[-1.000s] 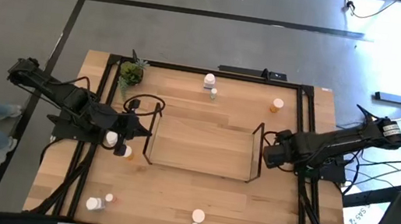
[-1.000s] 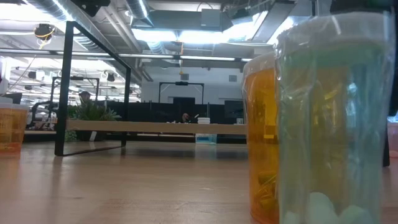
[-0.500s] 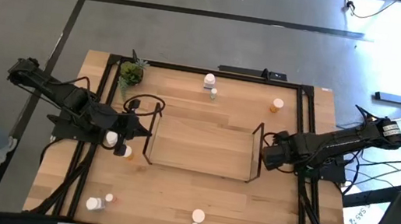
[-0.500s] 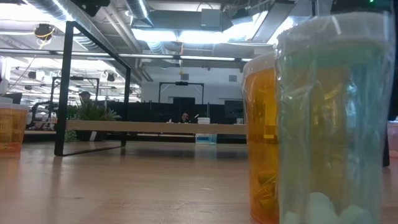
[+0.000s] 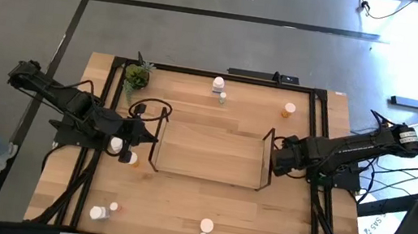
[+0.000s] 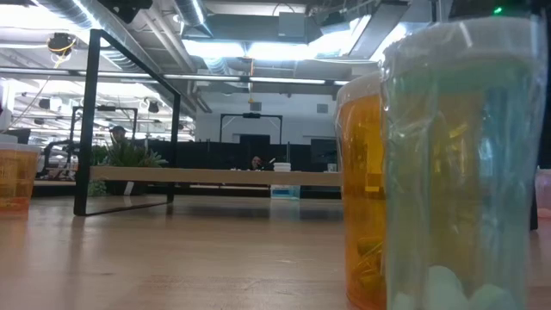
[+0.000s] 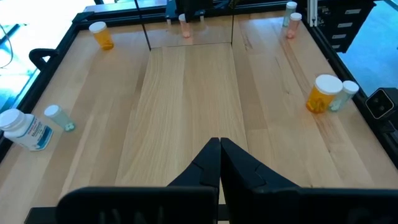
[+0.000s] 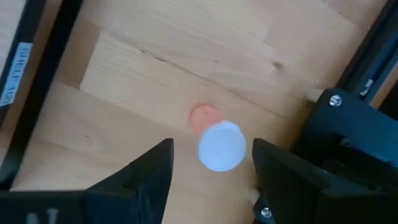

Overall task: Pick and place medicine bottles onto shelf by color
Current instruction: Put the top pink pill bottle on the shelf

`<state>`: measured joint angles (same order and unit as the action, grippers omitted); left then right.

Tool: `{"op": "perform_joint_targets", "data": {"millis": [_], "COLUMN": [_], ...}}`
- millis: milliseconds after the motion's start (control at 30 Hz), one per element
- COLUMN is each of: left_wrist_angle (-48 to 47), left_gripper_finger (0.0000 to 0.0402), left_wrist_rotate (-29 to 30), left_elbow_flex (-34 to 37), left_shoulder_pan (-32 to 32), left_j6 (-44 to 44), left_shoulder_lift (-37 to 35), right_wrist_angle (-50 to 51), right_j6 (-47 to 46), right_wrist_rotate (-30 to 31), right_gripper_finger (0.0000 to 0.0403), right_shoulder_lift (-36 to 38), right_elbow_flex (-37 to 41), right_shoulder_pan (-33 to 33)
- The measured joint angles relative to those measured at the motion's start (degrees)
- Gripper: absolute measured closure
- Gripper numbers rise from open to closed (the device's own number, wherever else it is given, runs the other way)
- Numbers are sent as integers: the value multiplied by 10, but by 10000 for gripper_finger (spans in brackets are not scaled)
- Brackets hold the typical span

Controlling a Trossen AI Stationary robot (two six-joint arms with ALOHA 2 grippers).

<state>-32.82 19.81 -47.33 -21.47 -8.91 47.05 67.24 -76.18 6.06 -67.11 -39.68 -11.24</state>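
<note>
A small pink medicine bottle (image 8: 205, 118) with a white cap (image 8: 221, 145) stands upright on the table just beyond the shelf's right end. My right gripper (image 8: 214, 165) hangs over it, pointing down and open, with one finger on each side of the cap and clear of it. In the high view this gripper (image 5: 278, 160) covers the bottle. The shelf (image 5: 208, 154), a black wire rack with a light wood surface, stands mid-table. My left gripper (image 7: 219, 155) is shut on nothing at the shelf's left end (image 5: 145, 131), aimed along the shelf.
Other bottles stand around the table: a white one (image 5: 219, 83), a tiny teal one (image 5: 222, 97) and an orange one (image 5: 288, 108) at the far side, two by my left arm (image 5: 122, 150), several along the near edge (image 5: 207, 226). A potted plant (image 5: 136, 78) sits far left.
</note>
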Motion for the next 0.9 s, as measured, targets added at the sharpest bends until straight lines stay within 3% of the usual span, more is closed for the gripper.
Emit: {"op": "perform_joint_targets", "data": {"millis": [700, 900], "left_wrist_angle": [-2, -2], "left_gripper_finger": [401, 401], "left_wrist_rotate": [0, 0], "left_elbow_flex": [0, 0], "left_shoulder_pan": [0, 0], "left_j6": [0, 0], "left_shoulder_lift": [0, 0], "right_wrist_angle": [-4, -4], "right_j6": [-13, -13], "right_wrist_rotate": [-13, -17], "right_gripper_finger": [182, 184], "right_shoulder_lift": [-1, -32], "right_elbow_flex": [3, 3], "right_shoulder_pan": [10, 10]}}
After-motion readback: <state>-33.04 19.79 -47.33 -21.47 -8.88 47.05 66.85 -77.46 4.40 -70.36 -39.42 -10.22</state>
